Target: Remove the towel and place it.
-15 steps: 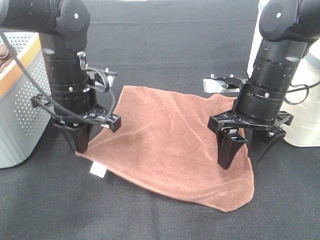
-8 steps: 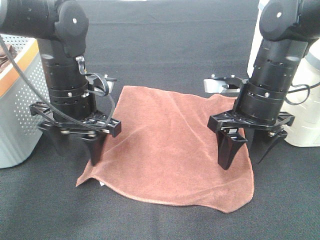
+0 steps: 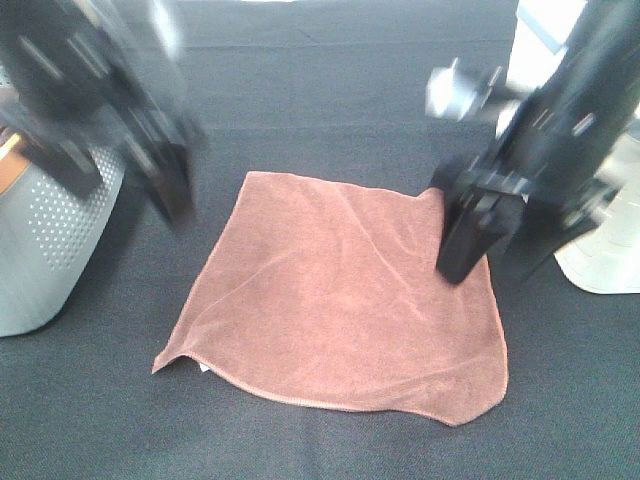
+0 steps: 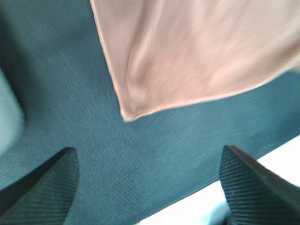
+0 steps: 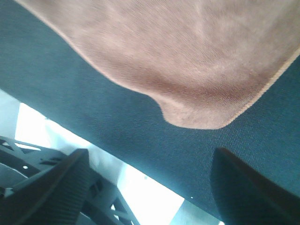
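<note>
brown towel (image 3: 345, 300) spread nearly flat on black table cloth (image 3: 330, 90), one near corner slightly lifted and curled. left gripper (image 4: 150, 187) raised off the cloth, fingers (image 4: 44, 190) spread wide apart with nothing between them; towel's corner (image 4: 126, 116) ahead of and between the fingertips, not touching either. blurred in the high view (image 3: 165, 185), beside the towel's left edge and clear of it. perforated grey basket (image 3: 45, 235) just outside that gripper, on its far side from the towel. right gripper (image 5: 154, 187) likewise lifted, fingers (image 5: 51, 187) wide apart and empty; rounded towel corner (image 5: 201, 115) ahead of the fingertips, well short of contact. in the high view (image 3: 480, 235), blurred and hanging over the towel's right edge, whether grazing the fabric cannot be told. pale container (image 3: 605, 240) close behind the right gripper, away from the towel.
</note>
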Available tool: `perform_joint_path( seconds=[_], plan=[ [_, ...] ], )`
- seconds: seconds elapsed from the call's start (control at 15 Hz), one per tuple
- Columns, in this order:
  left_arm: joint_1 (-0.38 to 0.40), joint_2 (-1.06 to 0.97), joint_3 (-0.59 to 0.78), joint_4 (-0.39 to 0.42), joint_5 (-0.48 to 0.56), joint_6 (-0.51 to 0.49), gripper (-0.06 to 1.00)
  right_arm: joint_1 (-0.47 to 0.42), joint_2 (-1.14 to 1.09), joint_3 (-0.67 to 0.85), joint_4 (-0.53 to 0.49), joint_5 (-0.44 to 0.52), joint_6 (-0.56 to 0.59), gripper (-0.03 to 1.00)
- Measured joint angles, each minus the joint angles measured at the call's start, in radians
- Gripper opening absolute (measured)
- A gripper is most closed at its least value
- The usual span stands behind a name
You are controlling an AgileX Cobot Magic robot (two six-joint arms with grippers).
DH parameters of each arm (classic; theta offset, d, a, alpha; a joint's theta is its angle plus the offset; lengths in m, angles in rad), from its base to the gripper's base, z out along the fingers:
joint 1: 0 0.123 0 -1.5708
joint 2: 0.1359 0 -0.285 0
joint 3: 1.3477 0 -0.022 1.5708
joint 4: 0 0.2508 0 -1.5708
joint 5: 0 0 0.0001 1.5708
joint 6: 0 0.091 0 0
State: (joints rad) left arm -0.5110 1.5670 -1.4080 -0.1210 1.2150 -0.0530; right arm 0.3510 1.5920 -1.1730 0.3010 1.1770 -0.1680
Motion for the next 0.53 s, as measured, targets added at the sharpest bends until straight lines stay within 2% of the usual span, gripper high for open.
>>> perform_joint_path(
  seconds=[0.33,0.53],
  plan=[
    [0.000,-0.228,0.006,0.061,0.002,-0.004,0.78,0.000,-0.208,0.000,0.001,0.015,0.000,0.69],
    [0.000,-0.395,0.140,0.077,0.003,-0.024,0.78,0.000,-0.386,0.022,-0.011,0.028,0.000,0.69]
  ],
)
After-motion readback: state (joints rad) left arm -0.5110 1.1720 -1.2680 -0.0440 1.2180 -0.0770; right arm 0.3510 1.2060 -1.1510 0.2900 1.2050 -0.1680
